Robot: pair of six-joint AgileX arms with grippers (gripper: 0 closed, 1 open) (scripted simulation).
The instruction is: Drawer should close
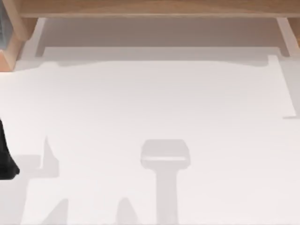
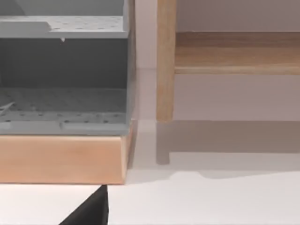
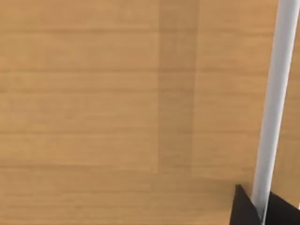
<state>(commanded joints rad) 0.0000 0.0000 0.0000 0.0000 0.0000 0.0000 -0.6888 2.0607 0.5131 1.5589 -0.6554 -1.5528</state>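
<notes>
Straddling the pale handle (image 3: 274, 93), my right gripper (image 3: 262, 212) has one dark fingertip (image 3: 243, 208) pressed to each side of the bar, so the jaws are closed on it. The handle is a slim, smooth, whitish rod that runs straight across the drawer front (image 3: 93, 117) and stands a little off it. That front lies immediately behind the handle, very close to the right wrist camera. It is a flat panel of light, honey-coloured wood with fine grain lines, and a slightly darker band crosses the grain. How far the drawer sits out of its housing cannot be told.

My left gripper (image 2: 89, 211) hangs just above the white table (image 1: 150, 103), near the table's left edge, where the left arm (image 1: 4, 154) shows as a dark shape in the top view. Whether this gripper is open or closed cannot be told. Beyond it stands a wooden box (image 2: 61, 159) with grey, perforated inner walls, resting on the table at the far left corner. Just beside the box is an upright wooden leg (image 2: 165, 61). Farthest back, a wooden cabinet (image 1: 150, 8) spans the table's far edge.
</notes>
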